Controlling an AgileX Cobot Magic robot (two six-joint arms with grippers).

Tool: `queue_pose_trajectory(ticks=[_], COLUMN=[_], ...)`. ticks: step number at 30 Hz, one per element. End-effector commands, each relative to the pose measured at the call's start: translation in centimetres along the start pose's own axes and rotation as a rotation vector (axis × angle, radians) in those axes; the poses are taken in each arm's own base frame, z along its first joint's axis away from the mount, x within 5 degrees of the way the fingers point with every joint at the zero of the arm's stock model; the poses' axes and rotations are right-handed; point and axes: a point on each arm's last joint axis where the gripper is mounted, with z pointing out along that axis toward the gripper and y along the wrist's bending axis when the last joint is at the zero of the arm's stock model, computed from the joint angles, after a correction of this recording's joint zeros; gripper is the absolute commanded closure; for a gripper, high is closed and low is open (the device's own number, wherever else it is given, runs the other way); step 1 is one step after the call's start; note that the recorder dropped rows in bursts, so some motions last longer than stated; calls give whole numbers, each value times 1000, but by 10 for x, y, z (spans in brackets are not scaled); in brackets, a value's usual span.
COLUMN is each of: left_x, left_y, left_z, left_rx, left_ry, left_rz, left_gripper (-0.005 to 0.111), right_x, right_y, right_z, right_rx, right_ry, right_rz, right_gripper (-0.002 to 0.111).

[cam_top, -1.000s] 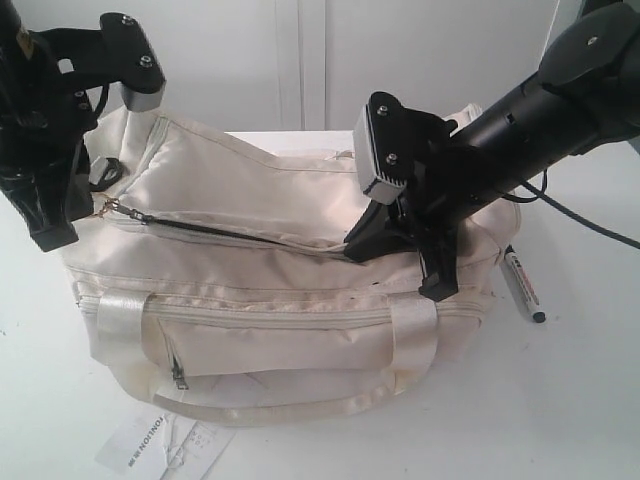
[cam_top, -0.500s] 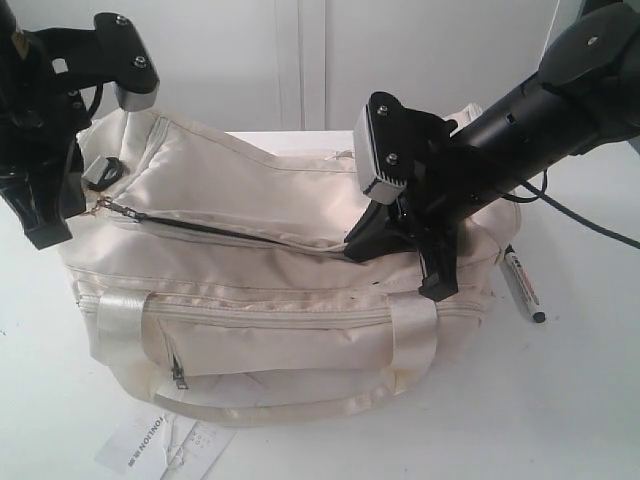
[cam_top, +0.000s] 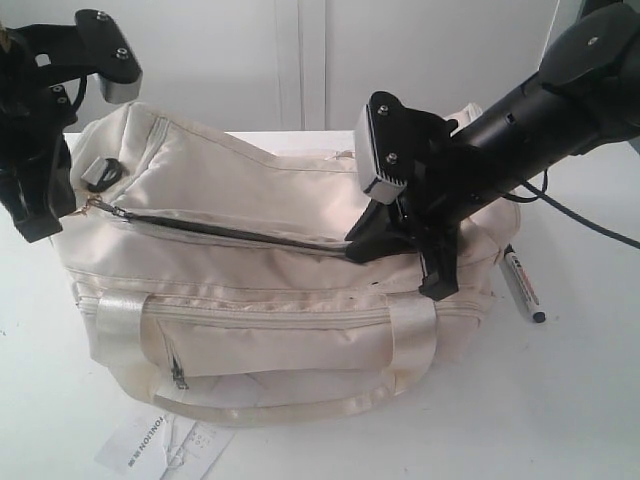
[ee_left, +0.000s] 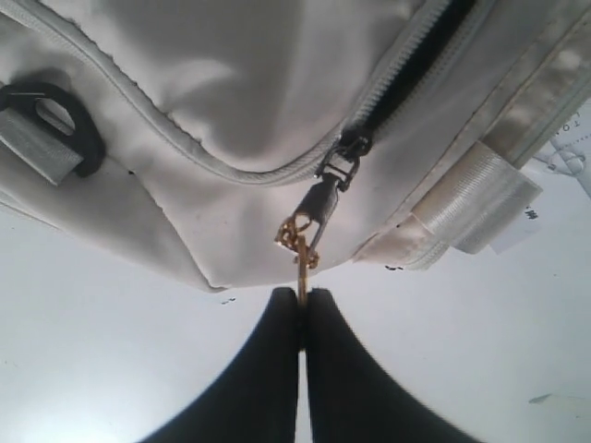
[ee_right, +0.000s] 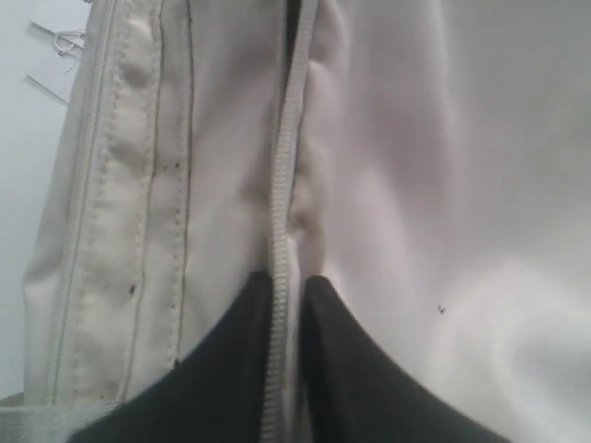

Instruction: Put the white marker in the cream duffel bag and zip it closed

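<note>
The cream duffel bag (cam_top: 250, 180) lies on the white table, its top zip showing a dark slit. My left gripper (cam_top: 62, 212) sits at the bag's left end, shut on the gold chain of the zipper pull (ee_left: 319, 198); in the left wrist view the left gripper (ee_left: 302, 295) pinches that chain just off the bag (ee_left: 231, 92). My right gripper (cam_top: 358, 246) rests on top of the bag near its right end. Its fingers (ee_right: 288, 281) close on the zipper tape (ee_right: 282, 185) and a fold of fabric. The white marker (cam_top: 521, 284) lies on the table to the right of the bag.
A printed white paper tag (cam_top: 160, 445) lies on the table in front of the bag. A black D-ring (cam_top: 103, 173) hangs at the bag's left end. The right arm (cam_top: 540, 100) reaches in over the bag from the upper right. A white wall stands behind.
The left gripper has moved left and a little up with the zipper pull, drawing the bag's left end taut. The right arm and the marker have stayed put.
</note>
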Motion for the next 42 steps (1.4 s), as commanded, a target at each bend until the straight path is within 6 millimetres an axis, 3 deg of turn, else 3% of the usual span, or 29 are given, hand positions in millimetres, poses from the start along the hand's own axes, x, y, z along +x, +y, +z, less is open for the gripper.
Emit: queue_pose_trajectory(ticks=[1,5,10,17,30,42], left_x=[11,10,9,9,7,7], left_y=[-4,-6,-7,-8,-10,-10], left_z=[-5,-5,-6,-6,-6,-6], left_rx=[46,65,78,81,105,105], left_ry=[65,53,45,43,27,27], left_rz=[-12,-17,-20,-21,-26,-26], left_gripper=[107,107,107,107,107,107], right_x=[-4,-22,-47,-64,-96,-97], right_y=[1,-1,-7,-11,-9,-7], right_z=[-3,-12,-15,13,60,78], right_rx=[4,48,73,31,31,54], right_ry=[-54,-214,-451,-415,-261,-234], right_rz=[48,147,343,438,299,292], right_gripper=[71,52,50,53,56,60])
